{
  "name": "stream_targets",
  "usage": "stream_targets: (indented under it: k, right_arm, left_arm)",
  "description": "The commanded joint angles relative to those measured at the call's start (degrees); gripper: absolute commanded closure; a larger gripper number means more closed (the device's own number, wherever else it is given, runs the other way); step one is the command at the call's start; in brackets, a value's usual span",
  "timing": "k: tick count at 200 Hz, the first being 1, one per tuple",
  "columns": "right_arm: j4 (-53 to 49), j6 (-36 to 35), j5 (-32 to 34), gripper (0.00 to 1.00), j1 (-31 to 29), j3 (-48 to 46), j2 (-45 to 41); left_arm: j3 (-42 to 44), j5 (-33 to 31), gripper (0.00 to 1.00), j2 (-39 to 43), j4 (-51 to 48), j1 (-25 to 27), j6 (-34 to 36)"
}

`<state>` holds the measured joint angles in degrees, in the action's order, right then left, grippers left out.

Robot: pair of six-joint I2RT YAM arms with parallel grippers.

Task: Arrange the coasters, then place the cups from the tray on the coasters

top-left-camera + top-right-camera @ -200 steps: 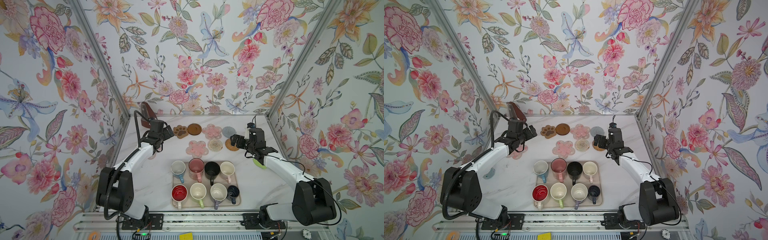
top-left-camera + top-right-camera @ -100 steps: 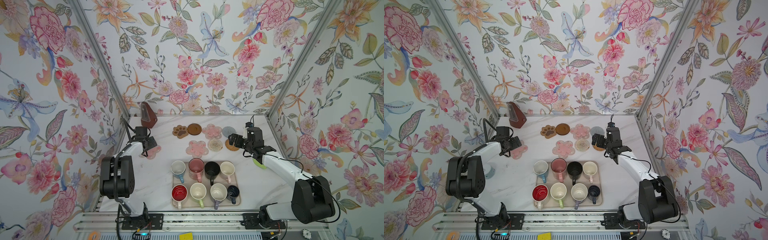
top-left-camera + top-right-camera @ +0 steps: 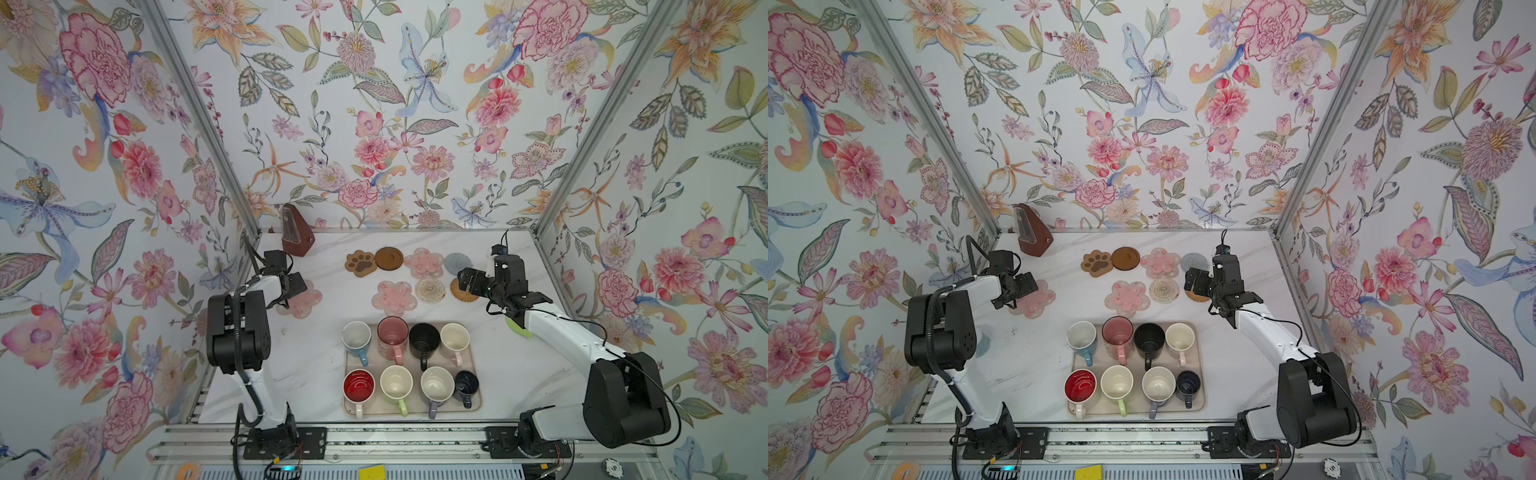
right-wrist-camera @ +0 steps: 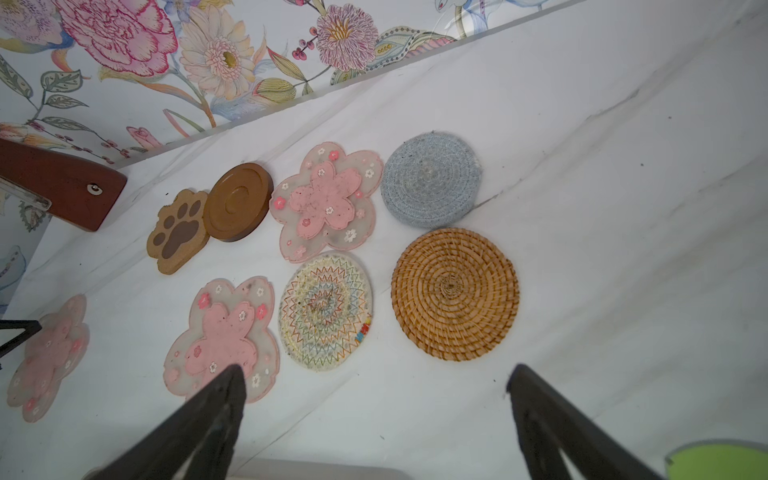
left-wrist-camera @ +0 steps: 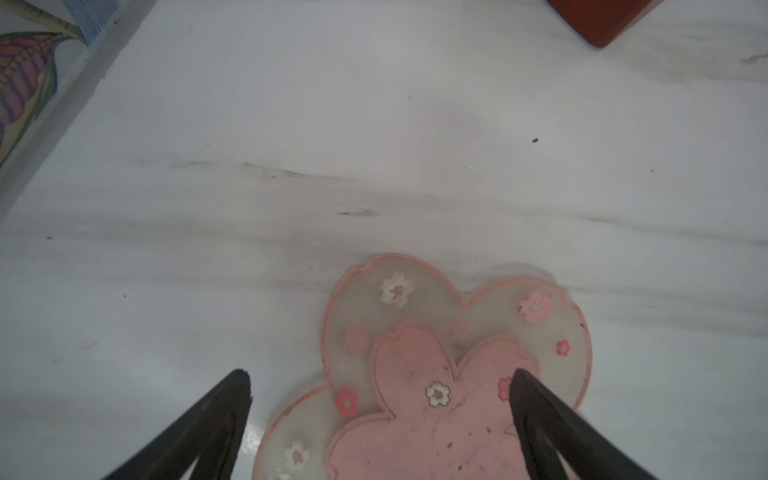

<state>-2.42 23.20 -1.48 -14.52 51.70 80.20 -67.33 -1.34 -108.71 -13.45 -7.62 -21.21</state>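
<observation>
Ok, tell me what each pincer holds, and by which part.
Nothing: left pincer stands open over the leftmost pink flower coaster; right pincer open, empty.

Bright even light, soft shadows, wrist views slightly hazy

Eight mugs upright on beige tray
Seven coasters lie flat beyond the tray; one pink flower coaster apart, left of it.

Eight coasters, eight mugs, one beige tray and one brown wooden wedge.
</observation>
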Motion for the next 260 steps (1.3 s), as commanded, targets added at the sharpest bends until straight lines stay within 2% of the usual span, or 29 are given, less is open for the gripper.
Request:
stream_targets:
  k: [1, 91, 165, 260]
  right_arm:
    - [-1.3, -0.5, 0.7, 0.01, 0.1, 1.6, -0.7]
    - [-1.1, -0.1, 0.5, 0.01, 0.0, 2.8, 0.5]
    - [-1.1, -0.2, 0.5, 0.01, 0.0, 2.8, 0.6]
    - [-0.3, 0.2, -0.1, 0.01, 0.0, 2.9, 1.3]
  left_arm:
    - [-1.5, 2.0, 0.01, -1.5, 1.7, -1.1, 0.8]
    - [-3.5, 9.1, 0.01, -5.2, 2.9, -2.0, -1.3]
    - [-3.5, 11.8, 0.01, -6.4, 2.7, -2.0, -2.1]
    - [4.4, 18.8, 0.01, -2.6, 6.8, -1.9, -7.1]
